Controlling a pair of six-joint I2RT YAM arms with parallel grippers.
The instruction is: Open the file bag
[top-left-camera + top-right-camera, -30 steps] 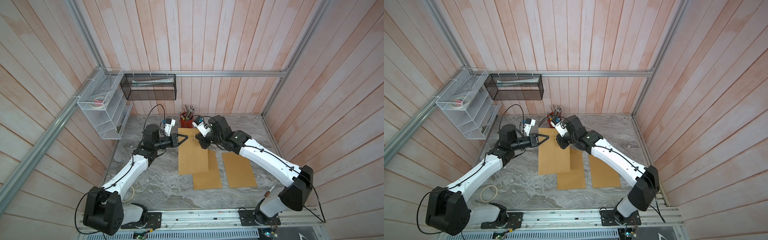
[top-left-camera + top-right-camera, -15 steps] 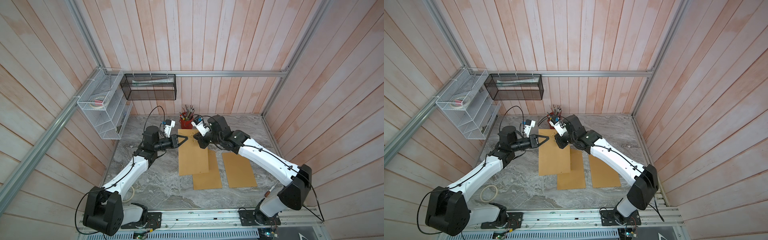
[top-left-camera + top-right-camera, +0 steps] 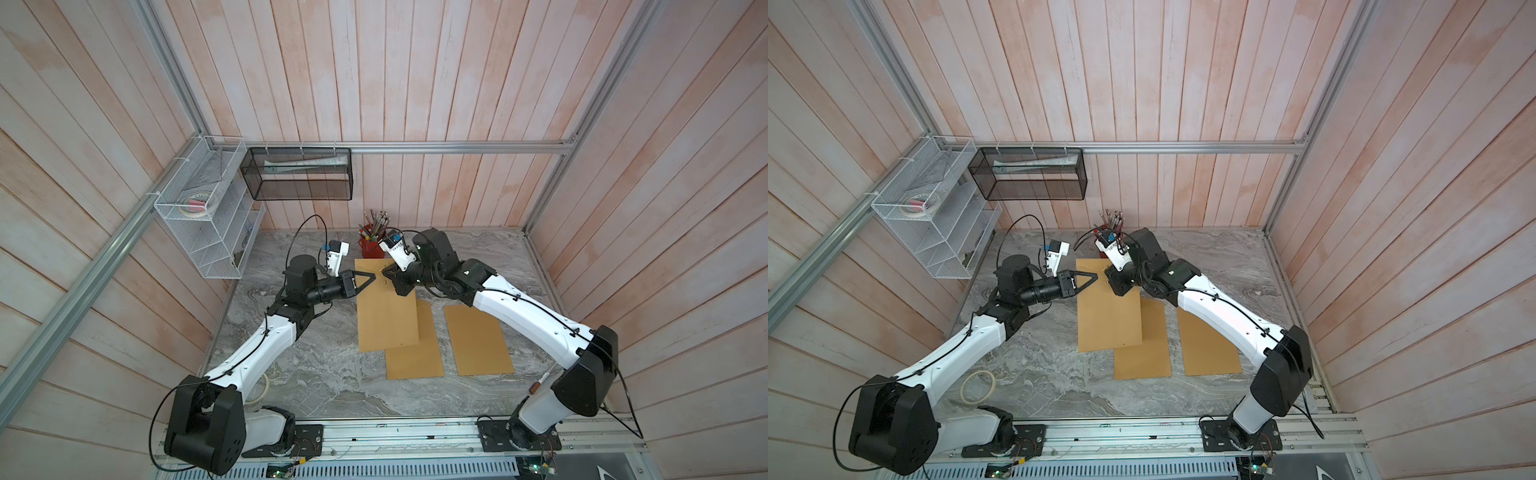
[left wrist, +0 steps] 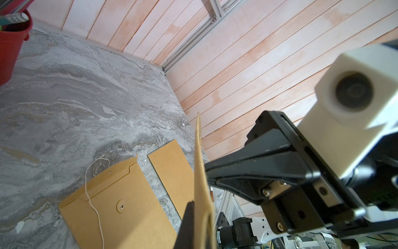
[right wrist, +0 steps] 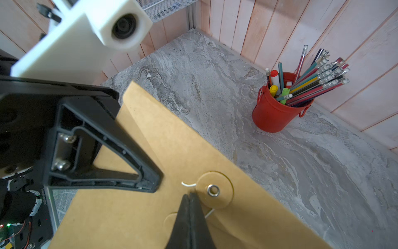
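The file bag (image 3: pixel 386 316), a brown kraft envelope, is held up at the centre of both top views (image 3: pixel 1106 316) above the grey marble table (image 3: pixel 316 374). Its lower edge overlaps a second envelope (image 3: pixel 415 357), and a third envelope (image 3: pixel 478 340) lies apart to the right of that.

Both arms meet at the bag's upper end, just below the red pen cup (image 3: pixel 370 247). The left gripper (image 3: pixel 372 277) reaches in from the left of the frame, its jaws pressed together on the bag's upper edge. In the left wrist view the file bag (image 4: pixel 200 172) shows edge-on, rising between that gripper's dark fingers (image 4: pixel 187 226).

The right gripper (image 3: pixel 385 272) comes in from the right and points its tips at the same spot. In the right wrist view its jaws (image 5: pixel 189 197) are squeezed tight together on the thin white string (image 5: pixel 188 184), right beside the round paper washer (image 5: pixel 215 190) with its metal eyelet. A short piece of string shows on either side of the tips. The left gripper (image 5: pixel 155 183) lies flat across the face of the bag just beside them.

A white wire rack (image 3: pixel 208 220) and a black mesh basket (image 3: pixel 299 174) hang in the upper left of the frame. A roll of tape (image 3: pixel 978 386) lies on the table at lower left
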